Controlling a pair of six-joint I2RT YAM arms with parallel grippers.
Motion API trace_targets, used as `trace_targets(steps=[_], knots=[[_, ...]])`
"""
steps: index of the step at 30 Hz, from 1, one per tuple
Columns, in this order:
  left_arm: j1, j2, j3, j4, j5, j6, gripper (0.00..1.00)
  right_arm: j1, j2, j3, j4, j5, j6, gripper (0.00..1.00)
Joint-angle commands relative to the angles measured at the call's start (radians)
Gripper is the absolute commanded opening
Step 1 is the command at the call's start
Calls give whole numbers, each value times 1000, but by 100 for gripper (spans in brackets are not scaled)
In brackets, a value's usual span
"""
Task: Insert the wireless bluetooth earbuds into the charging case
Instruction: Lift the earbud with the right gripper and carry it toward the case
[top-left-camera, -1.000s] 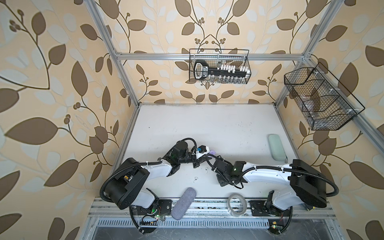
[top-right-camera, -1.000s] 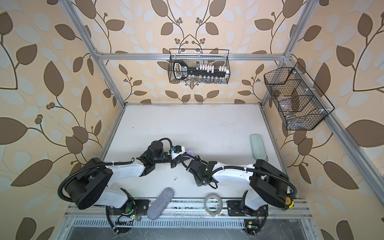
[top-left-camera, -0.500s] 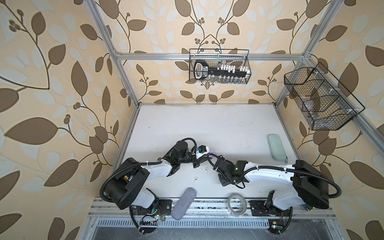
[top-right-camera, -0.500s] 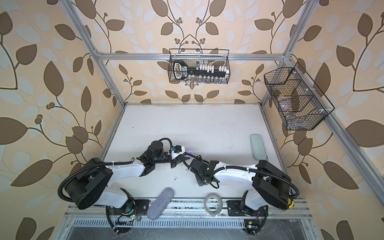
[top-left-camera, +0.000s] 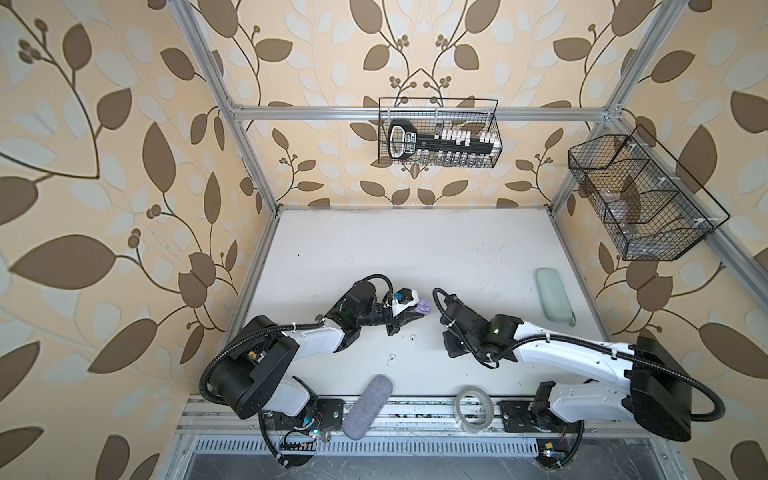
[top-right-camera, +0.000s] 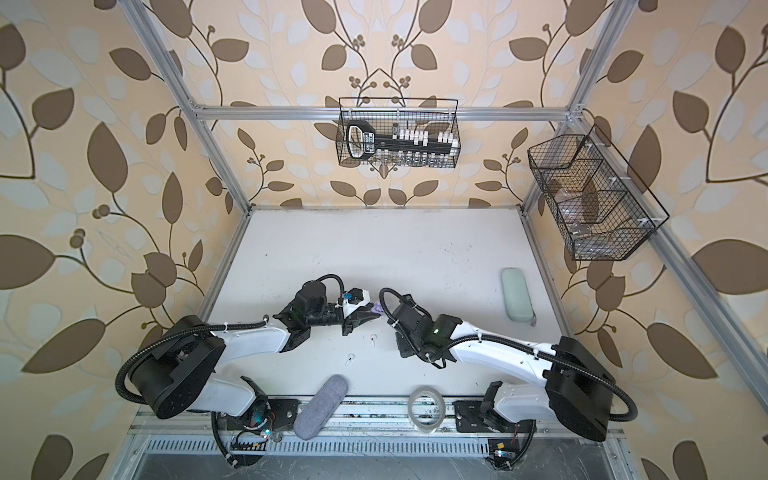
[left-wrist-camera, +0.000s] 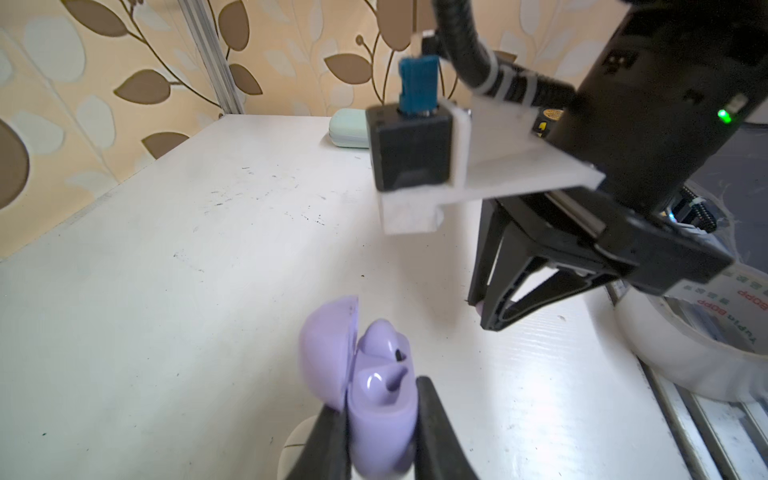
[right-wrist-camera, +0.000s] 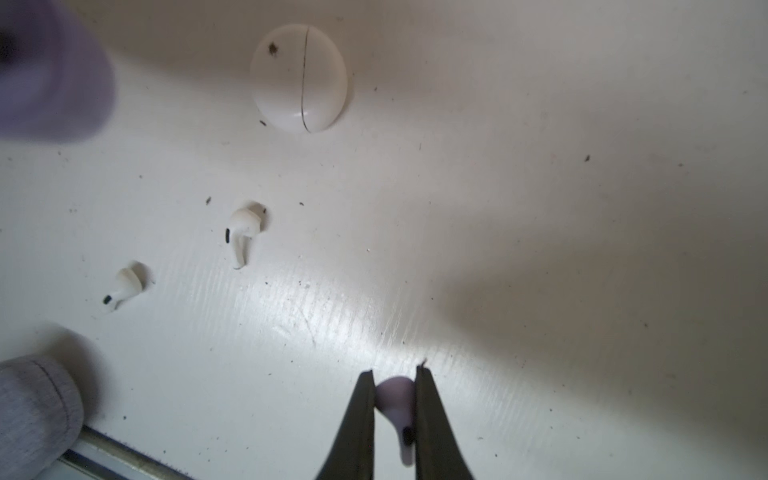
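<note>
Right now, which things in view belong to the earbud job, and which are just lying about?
Job: open lilac case in left gripper; lilac earbud in right gripper; white earbuds; closed white case.
Lying about: grey pouch; mint case; tape roll; wire baskets.

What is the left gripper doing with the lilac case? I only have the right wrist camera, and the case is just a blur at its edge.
Observer: The left gripper is shut on the lilac case, whose lid stands open.
Operator: Anything close to my gripper that I can't see?
Observer: A tape roll lies at the table's front edge, apart from the right gripper and its lilac earbud.
Operator: Anything farther out?
Observer: A pale green case lies near the table's right edge.
</note>
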Motion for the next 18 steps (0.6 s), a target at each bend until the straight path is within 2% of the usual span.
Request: trace_targets(steps=[1,7,18], knots=[[-8,-8,32,50,8,-25,0,-17,-63,1,30,42,7,11],[-7,-17,32,59,13,-47,0,-63,-161,-23,128,18,4,13],[-6,-19,32,68,25,-71,0,-68,-161,-5,261,36,1,13]])
